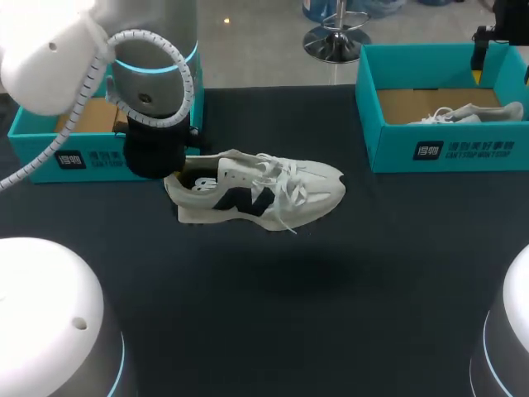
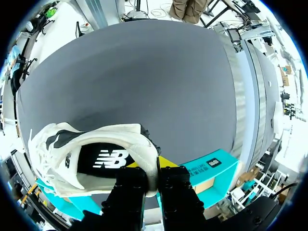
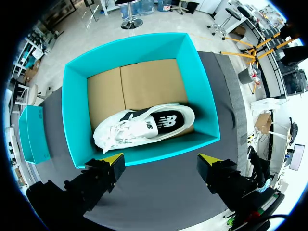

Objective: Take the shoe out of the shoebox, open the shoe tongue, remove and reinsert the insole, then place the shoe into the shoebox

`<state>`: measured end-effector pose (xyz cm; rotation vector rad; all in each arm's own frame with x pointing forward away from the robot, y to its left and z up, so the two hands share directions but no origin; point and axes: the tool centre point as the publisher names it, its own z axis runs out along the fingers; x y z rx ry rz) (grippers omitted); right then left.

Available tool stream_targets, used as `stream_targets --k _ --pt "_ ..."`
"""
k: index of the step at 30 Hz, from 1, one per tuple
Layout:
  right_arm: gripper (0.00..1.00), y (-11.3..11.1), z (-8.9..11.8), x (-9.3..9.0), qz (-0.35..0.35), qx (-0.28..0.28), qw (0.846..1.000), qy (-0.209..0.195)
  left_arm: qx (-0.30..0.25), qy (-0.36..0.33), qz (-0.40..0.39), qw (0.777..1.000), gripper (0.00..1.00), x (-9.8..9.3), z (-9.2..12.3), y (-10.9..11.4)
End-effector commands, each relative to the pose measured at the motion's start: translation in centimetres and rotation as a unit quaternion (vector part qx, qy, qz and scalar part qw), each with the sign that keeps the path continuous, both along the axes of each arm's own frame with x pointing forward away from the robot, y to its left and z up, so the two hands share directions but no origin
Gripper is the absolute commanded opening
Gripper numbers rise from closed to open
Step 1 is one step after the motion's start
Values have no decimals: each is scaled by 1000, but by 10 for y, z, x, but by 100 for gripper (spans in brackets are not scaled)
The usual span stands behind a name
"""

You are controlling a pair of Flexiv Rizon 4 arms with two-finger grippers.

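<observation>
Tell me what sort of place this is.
Likely a robot shoe-handling test bench: a dark table, a teal left shoebox and right shoebox, and the left hand gripping a white sneaker by the heel.

Wht/navy shoe (image 1: 314, 186), teal shoebox (image 1: 446, 149), dk grey table (image 1: 331, 314)

White shoe (image 3: 144, 126), seemingly on its side, in the teal shoebox (image 3: 201, 84) ahead of the wide-spread right tool (image 3: 160, 163)

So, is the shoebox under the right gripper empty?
No, a white shoe lies on the cardboard floor inside the shoebox, just ahead of the open right gripper.
</observation>
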<state>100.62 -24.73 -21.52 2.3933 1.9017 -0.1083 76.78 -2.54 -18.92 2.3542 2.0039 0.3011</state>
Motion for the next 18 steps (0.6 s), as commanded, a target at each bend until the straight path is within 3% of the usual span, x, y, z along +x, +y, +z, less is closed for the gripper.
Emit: stream_targets --k 1,13,18 --pt "100 0 0 1 0 0 1000 1 9 14 15 1000 0 -3 -10 -14" --pt "100 0 0 1 0 0 1000 1 13 31 28 999 0 -13 -38 -39" --pt "100 0 0 1 0 0 1000 1 29 45 36 998 0 -15 -67 -49"
